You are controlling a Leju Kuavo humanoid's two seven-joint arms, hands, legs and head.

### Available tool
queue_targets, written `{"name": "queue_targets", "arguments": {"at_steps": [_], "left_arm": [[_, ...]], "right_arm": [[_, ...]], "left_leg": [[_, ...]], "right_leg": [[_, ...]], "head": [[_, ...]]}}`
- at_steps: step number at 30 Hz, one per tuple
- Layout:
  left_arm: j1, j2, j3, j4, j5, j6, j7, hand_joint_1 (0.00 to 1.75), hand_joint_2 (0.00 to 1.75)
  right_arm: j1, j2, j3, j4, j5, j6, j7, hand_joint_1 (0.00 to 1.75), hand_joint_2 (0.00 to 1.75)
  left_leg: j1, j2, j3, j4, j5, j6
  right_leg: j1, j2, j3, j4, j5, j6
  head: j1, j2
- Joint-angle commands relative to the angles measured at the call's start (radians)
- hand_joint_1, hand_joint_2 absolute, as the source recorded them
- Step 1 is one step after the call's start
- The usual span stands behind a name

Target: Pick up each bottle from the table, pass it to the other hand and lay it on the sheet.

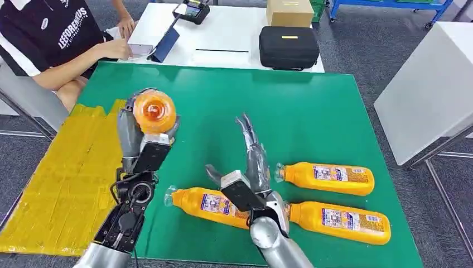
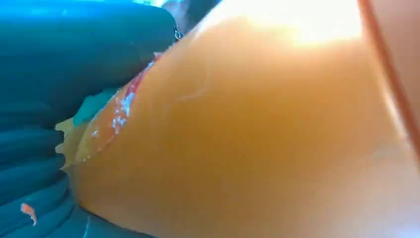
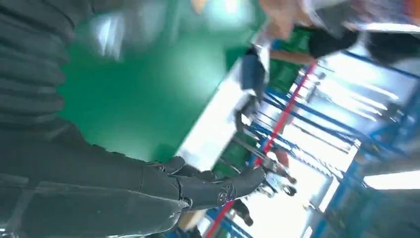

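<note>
My left hand (image 1: 135, 127) grips an orange bottle (image 1: 154, 111) above the green table near the yellow sheet (image 1: 61, 184), with the bottle's round base turned toward my head; up close, the orange bottle (image 2: 257, 129) sits against the dark fingers (image 2: 74, 59). My right hand (image 1: 252, 162) hovers over the middle of the table, fingers stretched out and holding nothing; its fingers (image 3: 198, 186) show extended. Three orange bottles lie on their sides on the green mat (image 1: 312, 111): one (image 1: 209, 205) partly under my right arm, one (image 1: 328, 177) to its right, one (image 1: 340, 221) nearer the front edge.
A person (image 1: 50, 39) sits at the far left corner beside the sheet, with a hand on a phone. Beyond the green mat, a white table (image 1: 223, 33) carries a black case (image 1: 288, 47), a cardboard box (image 1: 289, 11) and a tablet. Another white table (image 1: 429, 84) stands to the right.
</note>
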Motion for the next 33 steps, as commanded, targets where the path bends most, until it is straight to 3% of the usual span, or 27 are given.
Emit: {"name": "queue_targets", "arguments": {"at_steps": [1,2,3,4,5,7,16,17,21,25,33], "left_arm": [[-0.079,0.077,0.095,0.021,-0.776,0.08,0.322,1.75,1.75],[-0.102,0.094,0.089,0.051,-0.884,0.08,0.382,1.75,1.75],[-0.184,0.236,-0.156,0.13,-0.899,0.08,0.61,1.75,1.75],[-0.252,0.287,-0.323,0.213,-0.899,0.08,0.76,1.75,1.75],[-0.311,0.303,-0.402,0.32,-0.899,0.08,0.822,1.75,1.75],[-0.364,0.305,-0.437,0.461,-0.899,0.072,0.839,1.75,1.75],[-0.402,0.319,-0.436,0.632,-0.899,0.06,0.833,1.75,1.75],[-0.423,0.333,-0.54,0.668,-0.899,0.044,0.87,1.75,1.75],[-0.428,0.343,-0.566,0.753,-0.899,0.003,0.834,1.75,1.75],[-0.415,0.336,-0.503,0.771,-0.872,-0.004,0.752,1.75,1.75],[-0.406,0.298,-0.399,0.788,-0.866,-0.096,0.675,1.75,1.75]], "right_arm": [[0.069,-0.077,0.028,-0.209,-0.032,-0.016,-0.001,0.0,0.0],[0.079,-0.083,0.025,-0.232,-0.04,-0.015,0.0,0.0,0.0],[0.086,-0.09,0.023,-0.256,-0.053,-0.013,-0.002,0.0,1.75],[0.088,-0.096,0.021,-0.272,-0.064,-0.01,-0.003,0.0,1.75],[0.087,-0.102,0.022,-0.284,-0.08,0.001,-0.007,0.0,1.75],[0.085,-0.111,0.03,-0.294,-0.082,0.003,-0.012,0.0,1.75],[0.06,-0.12,0.052,-0.283,-0.091,0.003,-0.025,0.0,1.75],[0.052,-0.12,0.055,-0.28,-0.097,0.007,-0.028,0.0,1.75],[0.027,-0.12,0.062,-0.275,-0.097,0.001,-0.033,0.0,1.75],[0.015,-0.114,0.059,-0.284,-0.097,-0.002,-0.029,0.0,1.75],[-0.029,-0.108,0.07,-0.249,0.038,0.033,0.077,0.0,1.75]], "left_leg": [[0.0,0.0,0.006,0.0,-0.002,-0.002],[0.0,0.001,0.003,0.0,-0.001,-0.001],[0.0,0.001,0.006,0.001,-0.003,-0.002],[0.0,0.0,0.003,0.0,-0.001,-0.002],[0.0,-0.001,0.007,0.0,-0.002,-0.003],[0.0,-0.006,0.005,0.001,-0.001,-0.002],[0.001,0.004,0.008,0.0,-0.002,-0.003],[0.001,0.004,0.007,0.0,-0.001,-0.003],[0.001,0.005,0.008,0.0,-0.002,-0.003],[0.001,0.004,0.005,0.001,-0.001,-0.003],[0.001,0.002,0.005,0.001,-0.001,-0.003]], "right_leg": [[0.0,-0.001,0.005,0.0,-0.003,-0.002],[0.0,-0.001,0.003,0.0,-0.001,-0.001],[0.001,-0.001,0.005,0.001,-0.003,-0.002],[0.001,-0.001,0.003,0.001,-0.001,-0.002],[0.0,-0.003,0.006,0.002,-0.004,-0.003],[0.001,-0.008,0.006,0.002,-0.004,-0.002],[0.0,0.002,0.007,0.001,-0.002,-0.002],[0.001,0.002,0.005,0.001,-0.001,-0.002],[0.001,0.003,0.006,0.002,-0.002,-0.002],[0.001,0.003,0.004,0.001,-0.001,-0.002],[0.001,0.0,0.004,0.002,-0.002,-0.002]], "head": [[0.0,0.0],[0.0,0.0],[0.0,0.0],[0.0,0.0],[0.0,0.0],[0.0,0.0],[0.0,0.0],[0.0,0.0],[0.0,0.0],[0.0,0.0],[0.0,0.0]]}}
